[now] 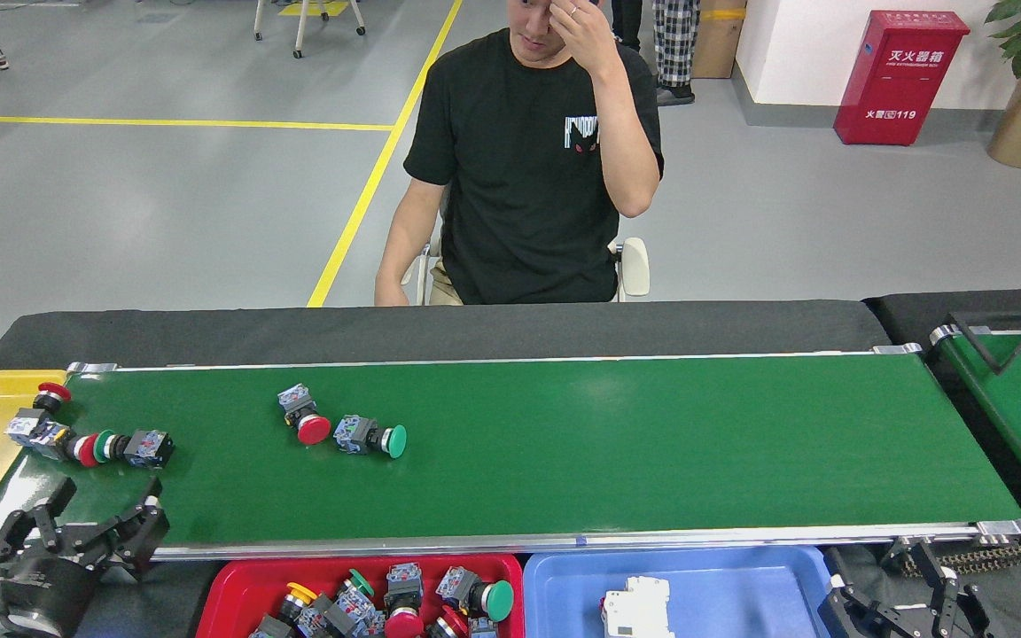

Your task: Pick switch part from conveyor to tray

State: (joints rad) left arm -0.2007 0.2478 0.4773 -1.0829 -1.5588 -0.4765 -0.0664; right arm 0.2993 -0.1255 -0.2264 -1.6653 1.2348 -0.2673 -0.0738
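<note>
Left hand (pixel 85 532), fingers spread and empty, sits lower left of frame at the conveyor (pixel 652 443) rail. Nearest switches (pixel 89 441) lie just above it, lined crosswise. Right hand (pixel 905 602), lower right, open, well apart.

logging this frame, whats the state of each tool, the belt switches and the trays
left tool: open, empty, over the conveyor near edge
right tool: open, empty
switch cluster: at the belt's left end
switch pair: lying sideways
red tray: holds switches
blue tray: holds one white part
</note>
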